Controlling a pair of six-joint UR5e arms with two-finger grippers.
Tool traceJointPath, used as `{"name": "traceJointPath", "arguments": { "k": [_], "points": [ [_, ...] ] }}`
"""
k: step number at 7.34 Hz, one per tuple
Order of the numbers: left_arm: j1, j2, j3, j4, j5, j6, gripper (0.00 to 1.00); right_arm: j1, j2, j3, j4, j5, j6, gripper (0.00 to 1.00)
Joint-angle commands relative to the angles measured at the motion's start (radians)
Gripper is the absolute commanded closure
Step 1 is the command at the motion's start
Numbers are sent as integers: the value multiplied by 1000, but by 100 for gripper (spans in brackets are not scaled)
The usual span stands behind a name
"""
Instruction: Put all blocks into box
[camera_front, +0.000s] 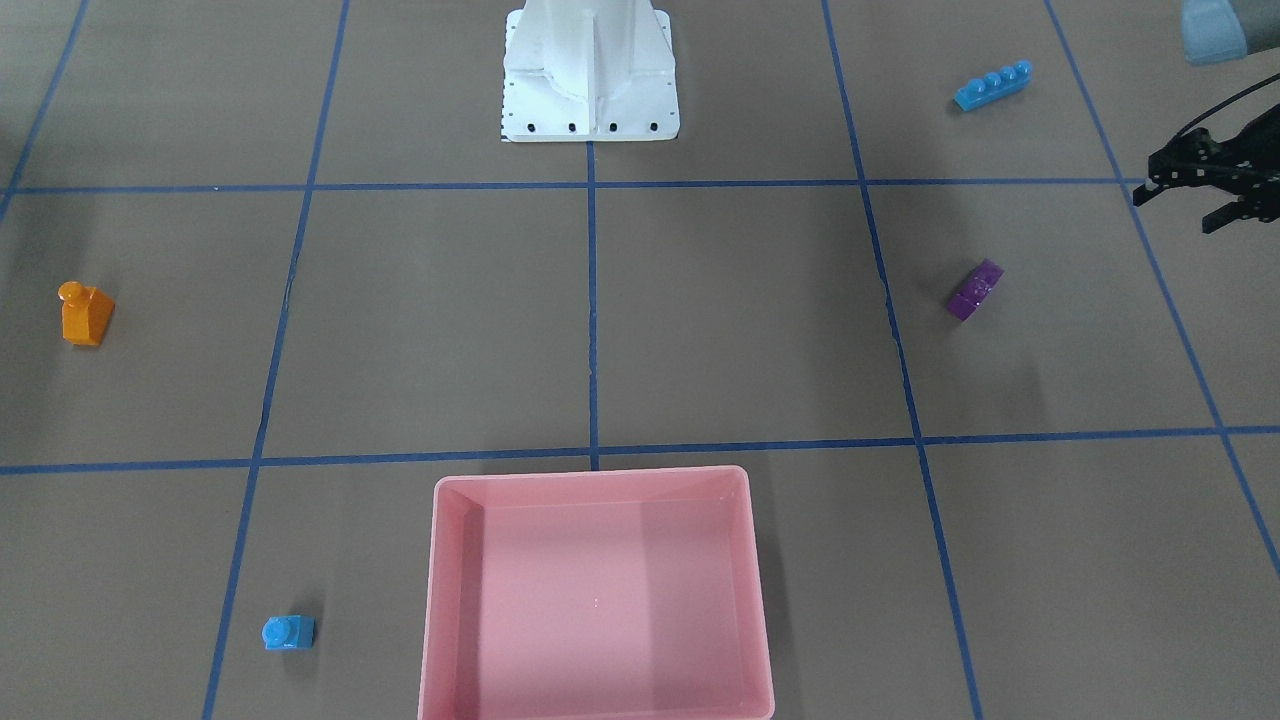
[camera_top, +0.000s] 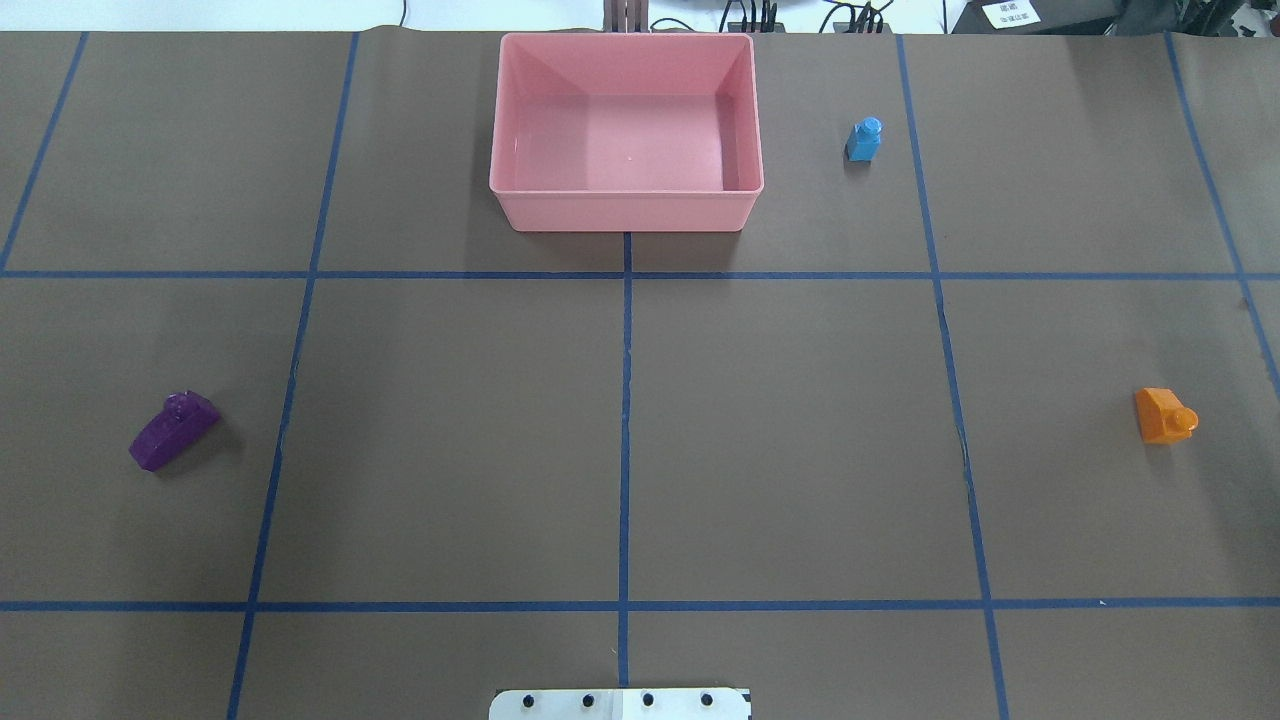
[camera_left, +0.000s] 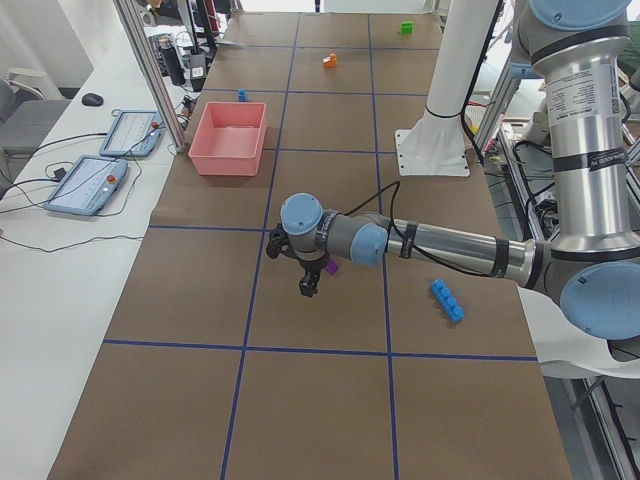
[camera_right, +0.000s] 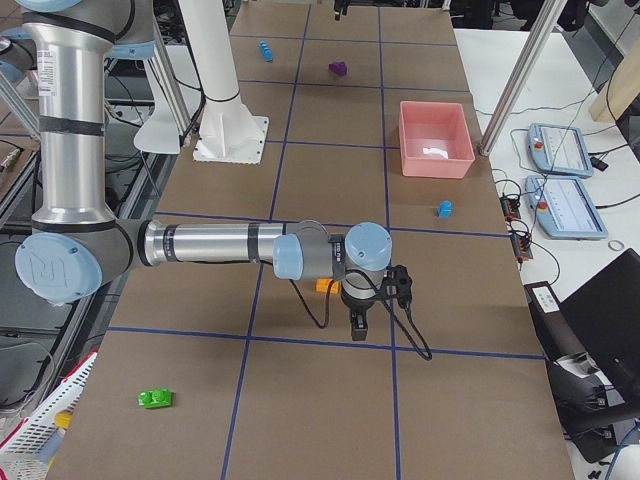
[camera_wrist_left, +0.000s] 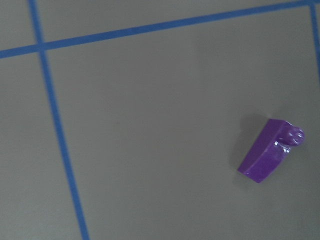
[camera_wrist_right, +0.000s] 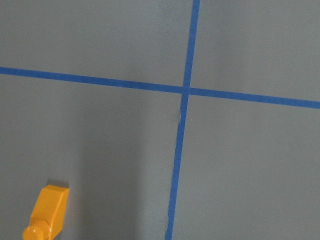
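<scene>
Blocks, five counted: two blue, one orange, one purple, one green, all lying on the table (camera_top: 800, 450) outside the box (camera_top: 625, 210). One box, set at the table's edge farthest from the robot base (camera_front: 590, 80), well apart from both grippers. Wide bare brown surface between it and each of them, crossed by blue tape lines (camera_top: 625, 400).

Left gripper (camera_front: 1180, 208) hanging above the table, half cut off by the front view's border; wide open. Purple block (camera_front: 974, 291) near it, on its inward side toward the table's middle, untouched. Long blue block (camera_front: 992, 86) on its base-ward side, farther off than the purple one.

Right gripper (camera_right: 357, 325) seen only from the side, pointing down above the table; likewise wide open. Orange block (camera_front: 86, 314) near it, partly hidden behind the wrist in that side view. Small blue block (camera_front: 288, 632) beyond it toward the box, near the box's side wall but apart from it. Green block (camera_right: 155, 399) well apart on its outward side, toward the table's end.
</scene>
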Motion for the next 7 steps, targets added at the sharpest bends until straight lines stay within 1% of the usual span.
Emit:
{"name": "traceJointPath", "arguments": {
  "k": [1, 2, 3, 4, 5, 6, 7],
  "points": [
    [116, 120, -1, -243, 57, -48, 0, -2, 0, -1, 0, 13, 0, 0],
    [206, 152, -1, -291, 119, -62, 0, 0, 0, -1, 0, 15, 0, 0],
    [304, 154, -2, -304, 146, -62, 0, -2, 0, -1, 0, 24, 0, 0],
    [393, 190, -63, -304, 148, -63, 0, 0, 0, 0, 2, 33, -2, 0],
    [476, 268, -137, -306, 149, -66, 1, 0, 0, -1, 2, 33, 0, 0],
    [560, 354, -177, -374, 190, -103, 3, -2, -2, -1, 2, 33, 0, 0],
    [661, 405, -177, -472, 344, -135, 3, -2, -2, -4, 0, 35, 0, 0]
  ]
}}
